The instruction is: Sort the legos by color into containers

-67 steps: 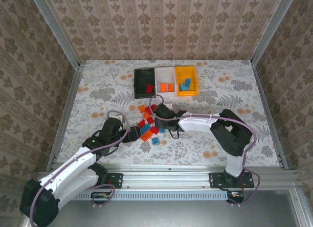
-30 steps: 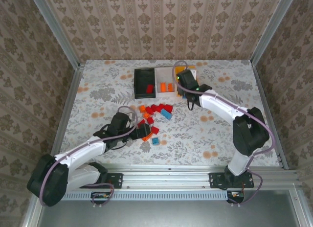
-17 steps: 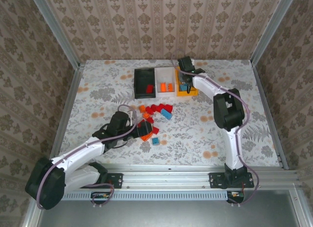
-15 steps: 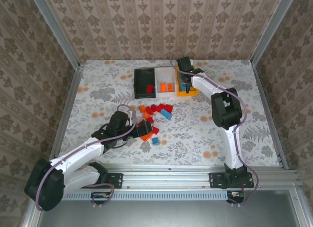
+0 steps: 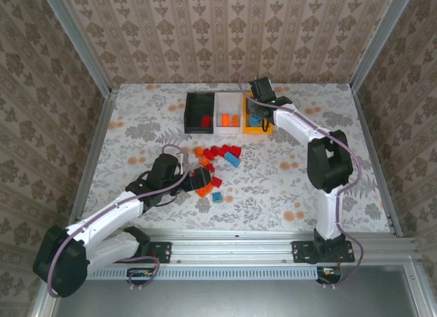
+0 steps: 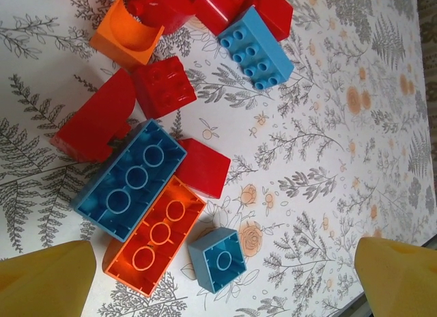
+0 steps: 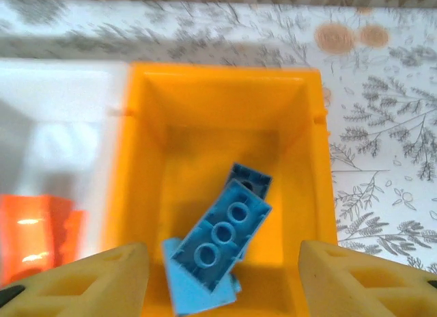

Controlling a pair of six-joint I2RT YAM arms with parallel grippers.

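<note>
And that's the drop: the right gripper [image 7: 218, 276], which a couple of seconds back was down in the pile at mid-table, has swung up to the orange-yellow bin [image 7: 205, 105] at the top centre of the overhead view. Its jaws have parted about halfway and now grip nothing. The long blue brick [image 7: 222, 245] lies tilted on the bin floor between the two pads, touching neither, so I'd call that one sorted. It leans on a darker blue piece that is mostly hidden beneath it. To the left, the white bin [image 7: 54, 126] shows orange bricks [image 7: 34, 235], blurred and cut off by the frame edge, and the black bin [image 5: 194, 108] has a red one inside. The left gripper [image 6: 218, 276] hangs over the loose legos [image 5: 215, 163] with its jaws spread fully and empty, its yellow pads clipped by the lower corners of its own camera. Below it sit a dark blue brick [image 6: 130, 180] pressed against an orange one [image 6: 153, 235], with reds crowding the top left. Plenty remains to sort — from overhead, the left arm hides part of the pile.
</note>
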